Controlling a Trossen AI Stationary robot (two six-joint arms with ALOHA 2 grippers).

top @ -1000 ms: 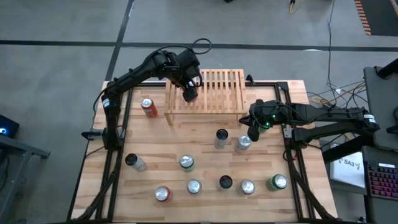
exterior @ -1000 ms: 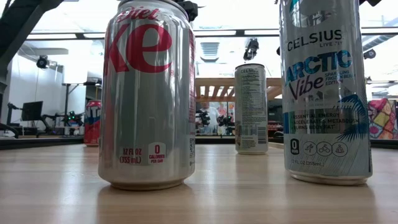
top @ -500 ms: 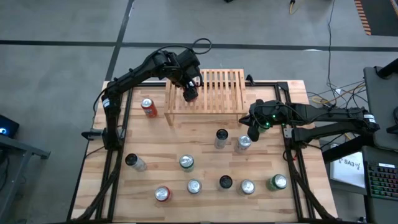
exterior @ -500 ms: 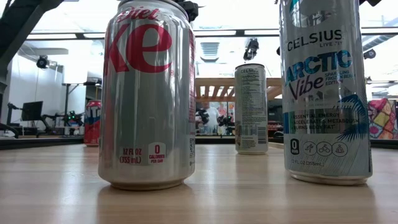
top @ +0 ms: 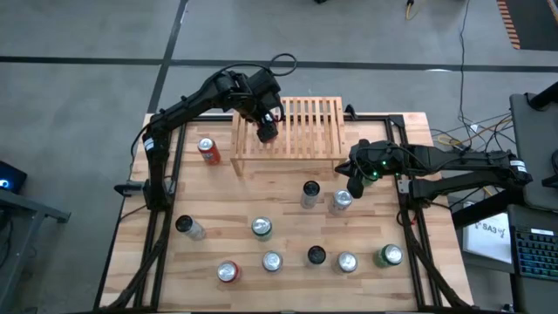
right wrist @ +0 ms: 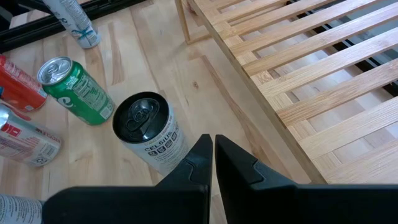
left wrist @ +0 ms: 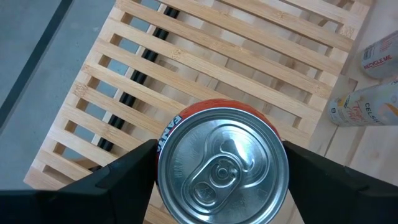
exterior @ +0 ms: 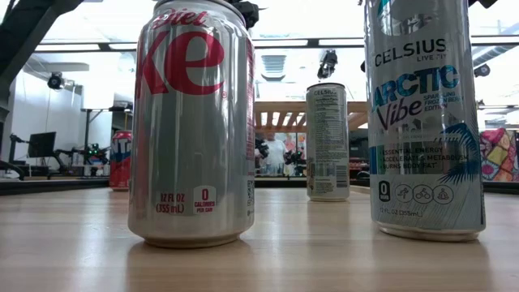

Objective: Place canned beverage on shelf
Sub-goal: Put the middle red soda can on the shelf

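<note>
Wooden bench [top: 288, 209] on a grey floor. High view: left gripper [top: 267, 131] over the shelf [top: 301, 131], left end; many cans [top: 261, 228] wait on the bench.

Left wrist view: orange can [left wrist: 222, 167] upright on the slats between the fingers [left wrist: 124, 174], contact unclear; release seemingly near.

Right wrist view: right gripper [right wrist: 213, 148] beside the shelf, fingers together, empty.

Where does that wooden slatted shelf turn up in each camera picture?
High view: the shelf sits at the table's far edge, centre.
Low view: far back, between the two big cans.
Left wrist view: fills the picture behind the orange can.
Right wrist view: upper right.
Shared landmark: its slats.
</note>
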